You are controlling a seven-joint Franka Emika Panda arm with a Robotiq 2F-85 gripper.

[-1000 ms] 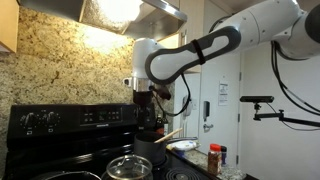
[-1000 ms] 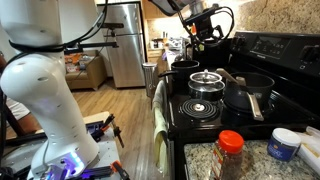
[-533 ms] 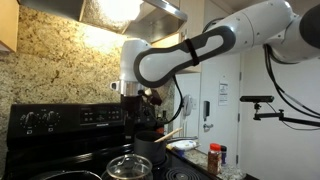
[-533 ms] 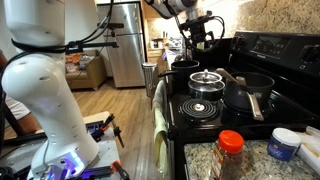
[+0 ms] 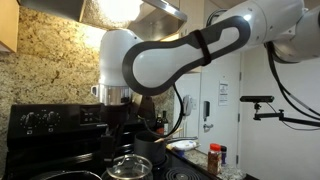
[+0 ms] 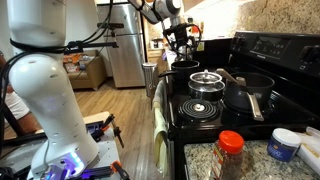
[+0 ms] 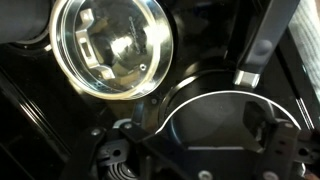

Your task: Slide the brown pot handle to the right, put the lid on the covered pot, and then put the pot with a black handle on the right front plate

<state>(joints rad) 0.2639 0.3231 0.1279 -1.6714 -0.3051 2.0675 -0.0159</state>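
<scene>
My gripper (image 6: 181,52) is open and empty. It hangs above the wide black pot (image 6: 185,68) at the far front of the stove. In the wrist view this pot (image 7: 215,105) shows its shiny rim between my fingers (image 7: 205,142), and its black handle (image 7: 262,40) runs to the upper right. The glass lid (image 6: 205,78) sits on its pot mid-stove; it also shows in the wrist view (image 7: 110,45) and in an exterior view (image 5: 125,166). The tall dark pot (image 6: 245,92) stands at the back. Its brown handle (image 6: 255,108) points toward the counter.
A bare coil burner (image 6: 200,107) lies beside the lidded pot. A red-capped spice jar (image 6: 230,150) and a white-lidded blue tub (image 6: 283,143) stand on the granite counter. A towel (image 6: 158,110) hangs on the oven door. The control panel (image 6: 265,45) rises at the back.
The arm has swung from the back of the stove toward its front edge and come lower, so the gripper now hangs over the wide black pot. The pots and lid have not moved.
</scene>
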